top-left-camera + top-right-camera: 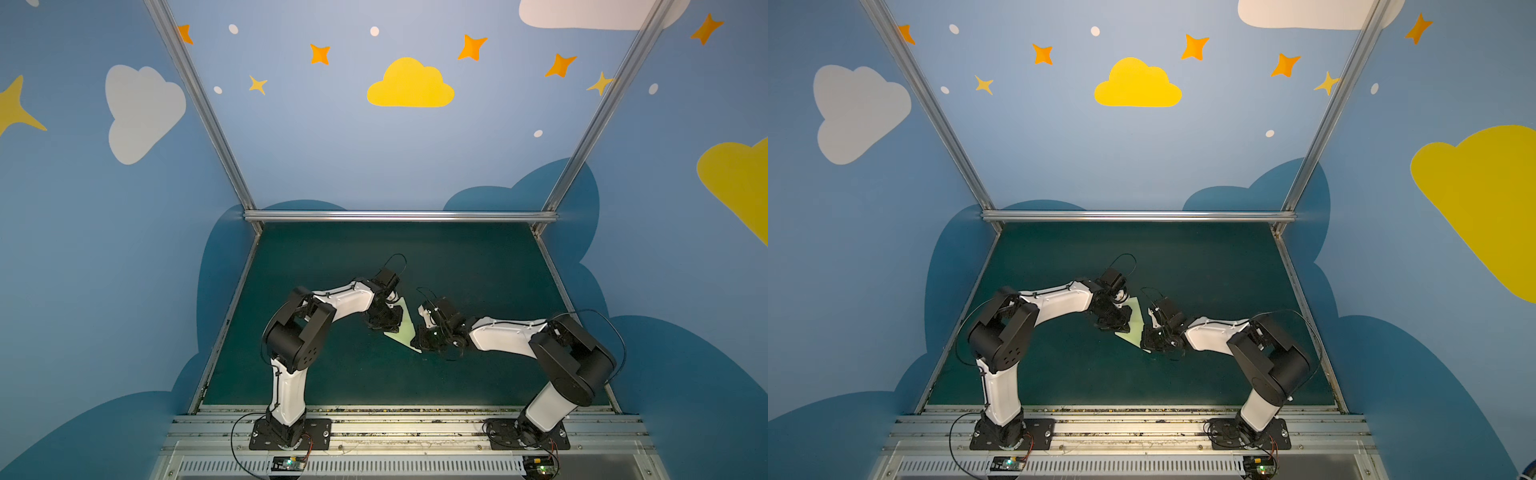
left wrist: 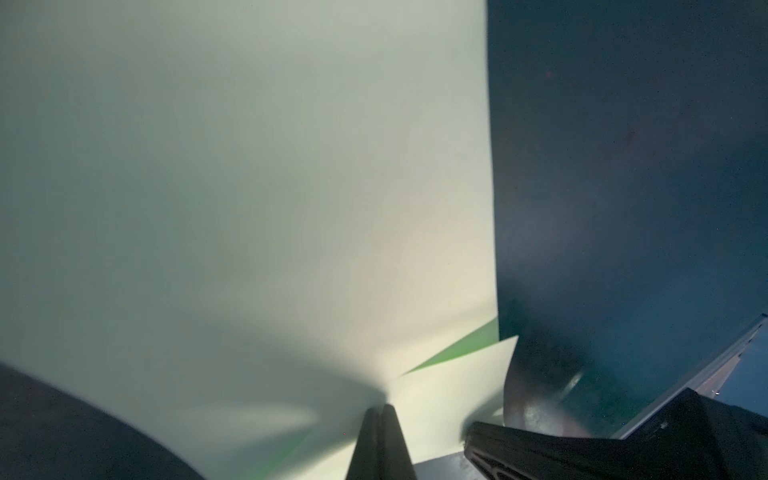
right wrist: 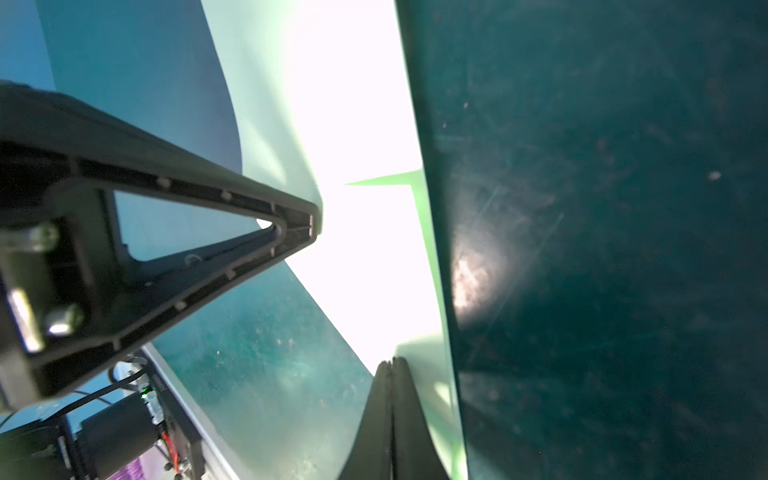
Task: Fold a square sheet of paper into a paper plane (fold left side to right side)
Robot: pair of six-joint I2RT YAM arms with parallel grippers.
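Note:
The pale-green sheet of paper lies on the dark green mat as a narrow pointed shape between my two grippers. It is the paper plane as it stands now. In the left wrist view the paper fills most of the frame, and a brighter green slit shows where two flaps meet. My left gripper is shut, its tips resting on the paper. My right gripper is also shut, with its tips on the paper near one long edge. Nothing shows between either pair of jaws.
The green mat is bounded by aluminium rails at the back and sides, with blue painted walls behind. Both arm bases stand on the front rail. The two grippers are very close together; the left gripper's finger shows in the right wrist view.

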